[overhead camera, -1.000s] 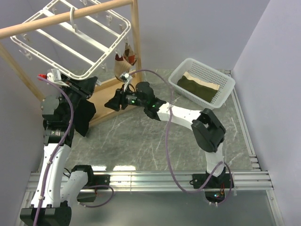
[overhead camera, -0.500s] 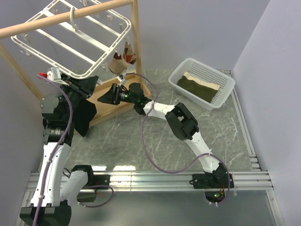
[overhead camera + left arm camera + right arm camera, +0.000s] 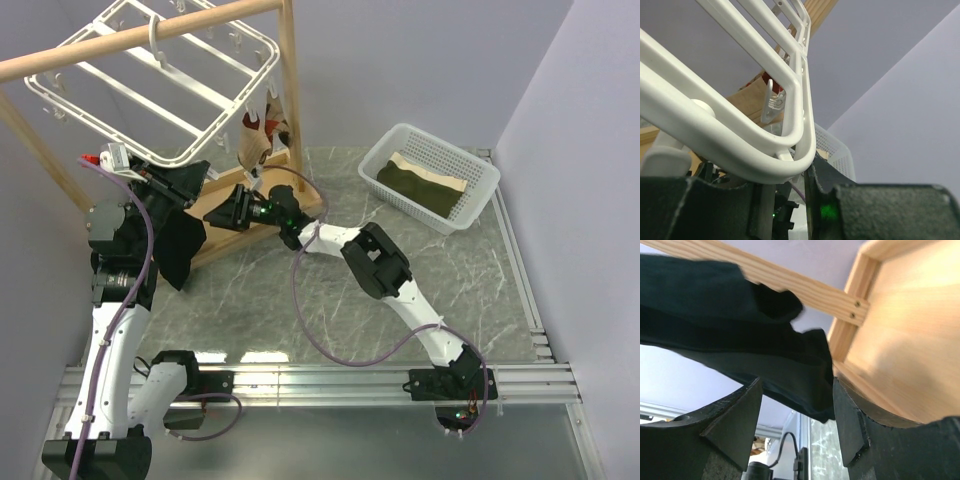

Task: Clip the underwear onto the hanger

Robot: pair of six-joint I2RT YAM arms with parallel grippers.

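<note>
Marble tabletop (image 3: 250, 310), underwear (image 3: 180, 245) hanging lengthwise (downward), hanger (image 3: 165, 80) tilted

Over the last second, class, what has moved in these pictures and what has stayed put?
The right gripper came down and a little left toward the underwear, and its arm's elbow folded in behind it. Its open fingers now sit just short of the cloth's edge, not closed on it. The left gripper, the hanging underwear and the hanger stayed where they were.

You saw, by colour: underwear (image 3: 178, 245) plain black | hanger (image 3: 720, 142) white | pole stand (image 3: 100, 47) pale wood | basket (image 3: 380, 152) white mesh | folded cloth (image 3: 420, 185) olive-and-tan | tabletop (image 3: 300, 300) grey-green, marbled.
</note>
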